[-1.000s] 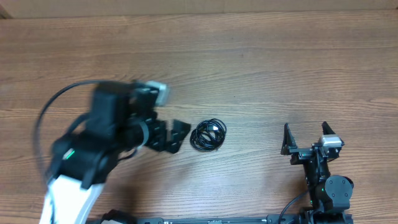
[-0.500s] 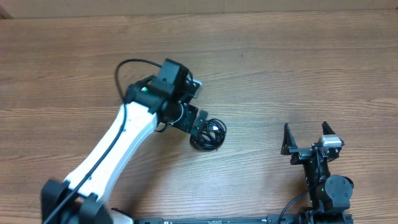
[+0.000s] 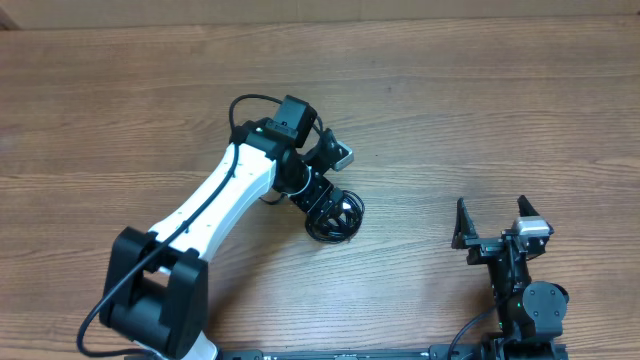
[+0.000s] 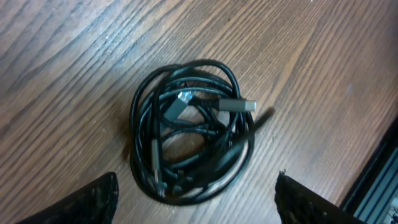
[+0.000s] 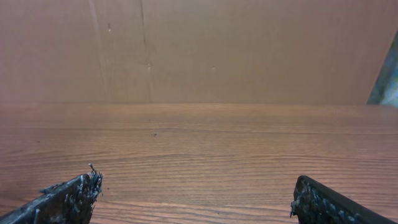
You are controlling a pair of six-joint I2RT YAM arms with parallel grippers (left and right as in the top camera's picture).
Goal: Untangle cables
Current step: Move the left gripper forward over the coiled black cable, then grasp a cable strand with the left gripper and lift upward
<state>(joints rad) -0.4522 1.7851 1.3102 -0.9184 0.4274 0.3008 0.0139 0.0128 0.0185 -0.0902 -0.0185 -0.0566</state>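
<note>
- Currently the left fingers (image 4: 93, 202) are open, with 1 tip on each side of the cables (image 4: 193, 130). Neither tip touches them in the wrist view.
- The cables are 1 small bundle of thin black cords, coiled in a rough ring and lying flat on the counter (image 4: 74, 56). They sit between the 2 left tips and just ahead of them.
- 1 silver plug (image 4: 239, 104) lies across the ring's upper right. A 2nd plug end (image 4: 180, 98) sits inside the ring, near it.
- In the overhead view the left fingers overlap the bundle's left part. Can't tell contact from there.
- The right fingers (image 5: 62, 202) are spread wide and grip no object. Counter shows between them, with a brown panel (image 5: 199, 50) beyond.
- The bundle is well apart from the right fingers, off to their left.
</note>
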